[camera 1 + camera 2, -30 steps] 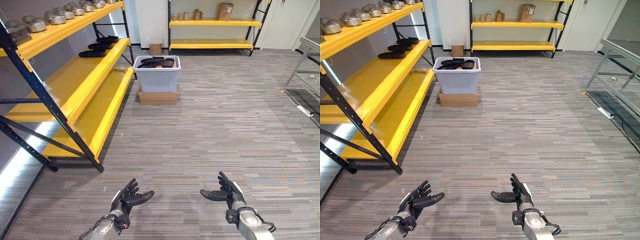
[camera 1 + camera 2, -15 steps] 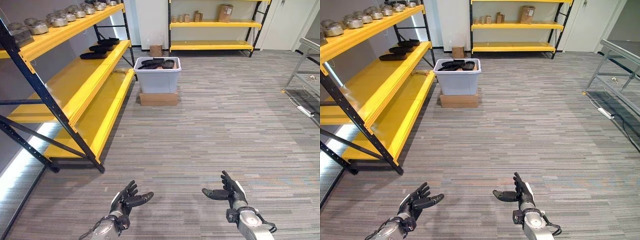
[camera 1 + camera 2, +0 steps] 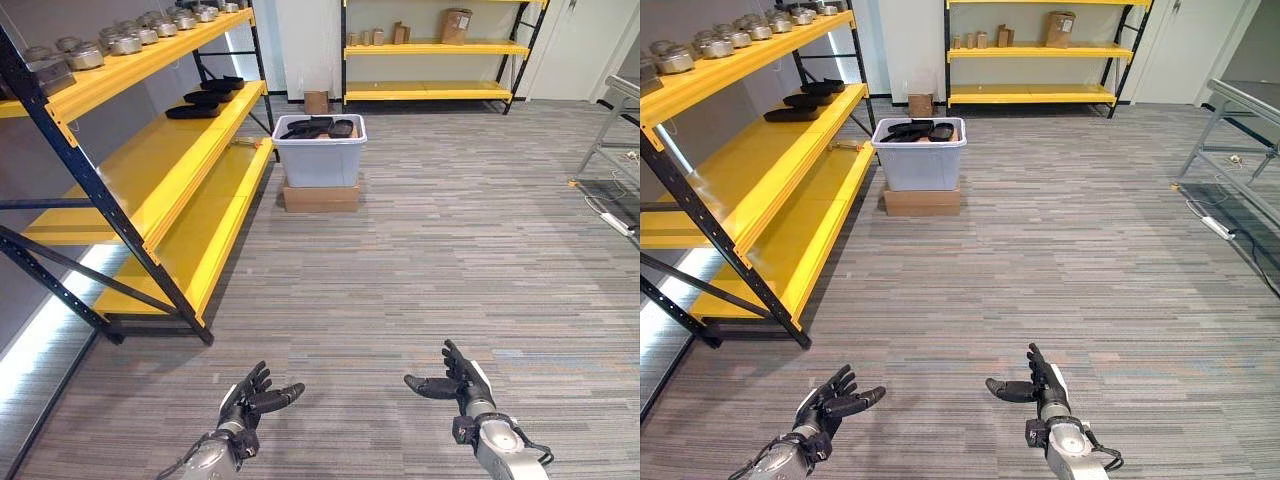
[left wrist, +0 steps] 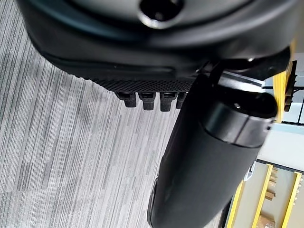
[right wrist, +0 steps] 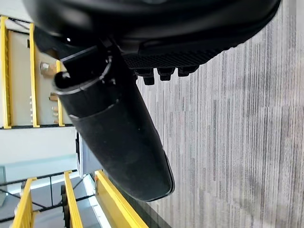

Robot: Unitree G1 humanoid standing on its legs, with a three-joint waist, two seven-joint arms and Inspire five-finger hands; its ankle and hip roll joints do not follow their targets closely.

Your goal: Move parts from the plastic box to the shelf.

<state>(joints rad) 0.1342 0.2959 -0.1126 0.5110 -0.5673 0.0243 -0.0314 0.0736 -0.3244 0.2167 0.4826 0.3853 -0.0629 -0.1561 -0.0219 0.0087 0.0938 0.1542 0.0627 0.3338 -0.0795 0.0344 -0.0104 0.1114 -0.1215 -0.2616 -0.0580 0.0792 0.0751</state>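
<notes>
Holding nothing, left hand point(image 3: 245, 405) and right hand point(image 3: 455, 382) hang with fingers spread above carpet. Black parts point(image 3: 318, 127) sit in the plastic box point(image 3: 320, 160) far ahead, beside the yellow shelf point(image 3: 150, 170). Approach step; next, walk closer, reach in.

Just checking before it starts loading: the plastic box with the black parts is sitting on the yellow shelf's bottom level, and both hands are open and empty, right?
Not quite. The plastic box stands on a cardboard box on the floor beside the yellow shelf, not on it, as the left eye view shows. The left hand and right hand are open and empty.
</notes>
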